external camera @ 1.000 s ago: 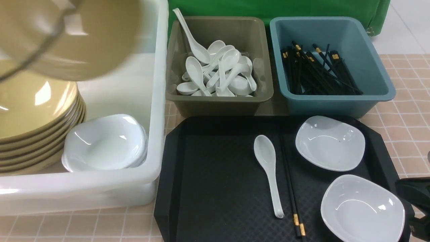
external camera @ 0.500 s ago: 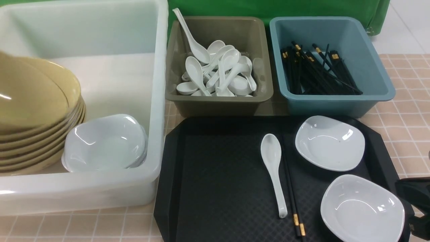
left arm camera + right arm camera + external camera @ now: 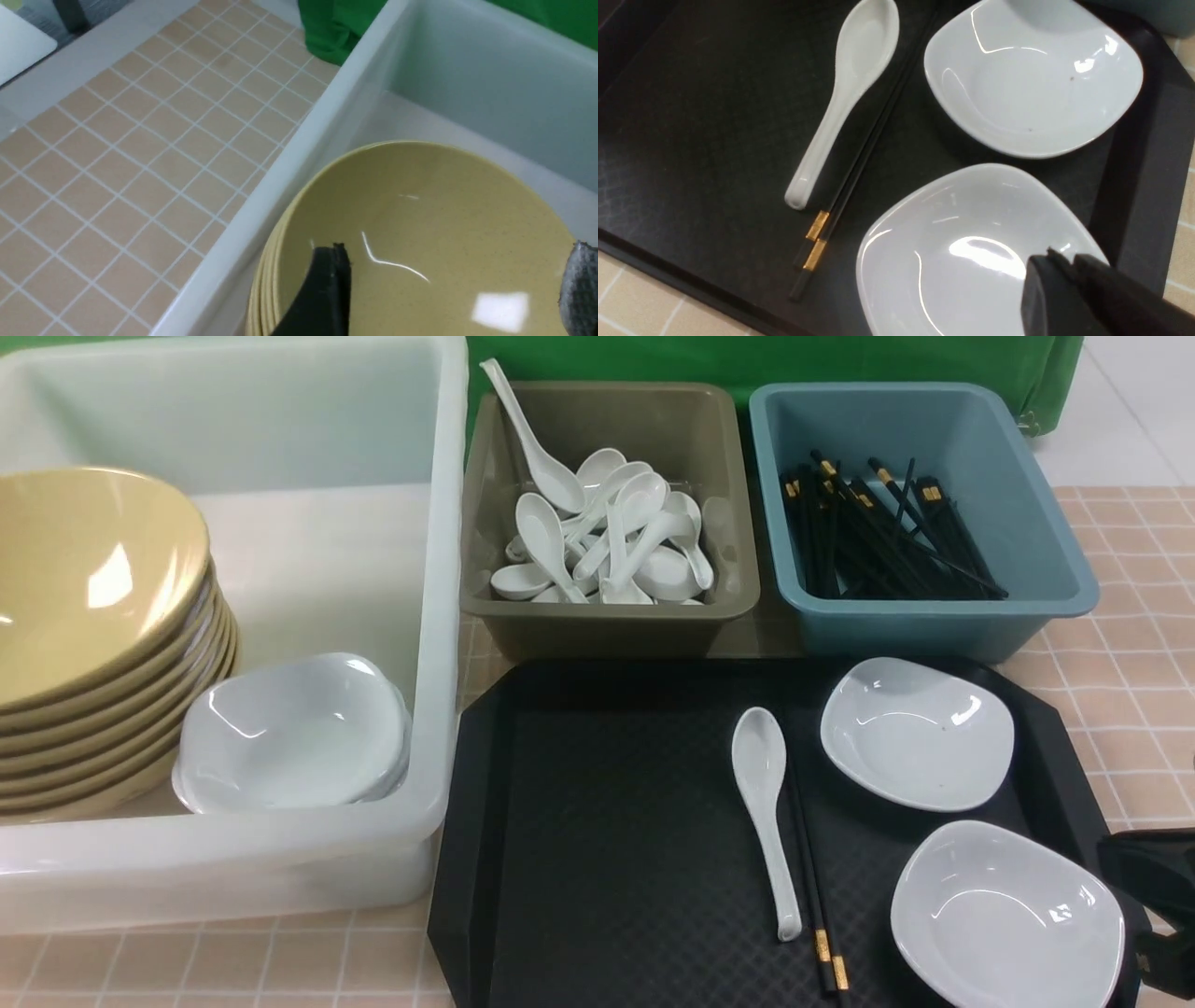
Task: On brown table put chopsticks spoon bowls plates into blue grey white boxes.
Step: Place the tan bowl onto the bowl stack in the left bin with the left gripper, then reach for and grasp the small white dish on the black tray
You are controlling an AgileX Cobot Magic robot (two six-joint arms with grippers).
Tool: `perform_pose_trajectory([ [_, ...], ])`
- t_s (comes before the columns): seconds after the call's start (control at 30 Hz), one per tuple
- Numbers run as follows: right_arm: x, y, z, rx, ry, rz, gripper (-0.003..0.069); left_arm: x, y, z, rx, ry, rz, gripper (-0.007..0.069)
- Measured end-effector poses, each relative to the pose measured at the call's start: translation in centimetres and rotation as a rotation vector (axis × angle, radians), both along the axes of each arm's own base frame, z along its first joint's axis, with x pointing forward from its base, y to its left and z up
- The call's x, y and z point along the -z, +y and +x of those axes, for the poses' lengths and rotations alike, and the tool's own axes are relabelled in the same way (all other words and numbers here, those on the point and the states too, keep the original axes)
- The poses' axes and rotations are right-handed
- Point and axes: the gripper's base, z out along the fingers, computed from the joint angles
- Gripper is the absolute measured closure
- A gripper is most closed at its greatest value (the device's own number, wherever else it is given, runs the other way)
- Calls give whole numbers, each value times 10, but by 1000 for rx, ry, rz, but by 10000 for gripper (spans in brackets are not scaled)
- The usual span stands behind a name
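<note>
My left gripper [image 3: 453, 280] hangs open just above the top of the stacked tan bowls [image 3: 420, 219] in the white box [image 3: 446, 616], holding nothing. White plates [image 3: 294, 733] sit stacked beside the bowls [image 3: 84, 607]. On the black tray [image 3: 607, 821] lie one spoon [image 3: 766, 803], a pair of chopsticks [image 3: 810, 877] and two plates [image 3: 920, 733], [image 3: 1008, 915]. My right gripper [image 3: 1057, 261] is shut and empty over the nearer plate [image 3: 952, 261], at the tray's right edge [image 3: 1153, 887]. The grey box [image 3: 607, 635] holds spoons and the blue box [image 3: 896, 635] holds chopsticks.
The brown table [image 3: 1130, 691] shows to the right of the tray and along the front edge. A green cloth [image 3: 747, 359] hangs behind the boxes. The white box's tall wall stands close against the tray's left side.
The tan bowl that was up in the air now lies on top of the stack, and my left gripper has opened and let it go. The tray's spoon slid slightly right.
</note>
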Motion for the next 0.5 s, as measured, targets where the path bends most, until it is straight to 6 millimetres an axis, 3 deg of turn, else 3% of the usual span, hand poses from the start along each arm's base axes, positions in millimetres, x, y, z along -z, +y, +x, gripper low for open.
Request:
perform_pose_trajectory([
  [0.1,0,0,0,1,1,1,561,23,-2,4,23,29,-56,102],
  [0.17,3,1,0,15,10,23,559,57,-8,8,53,93,-165,167],
  [0.2,4,1,0,17,12,26,559,57,-8,8,53,93,-165,172],
  [0.27,14,2,2,24,71,34,545,84,-27,7,160,146,-238,250],
  [0.3,14,2,3,24,76,32,543,84,-29,6,173,141,-253,263],
  [0.37,20,3,8,15,116,19,496,94,-56,2,341,142,-265,337],
  [0.5,21,6,23,-11,158,-12,329,90,-102,-19,636,58,-205,486],
])
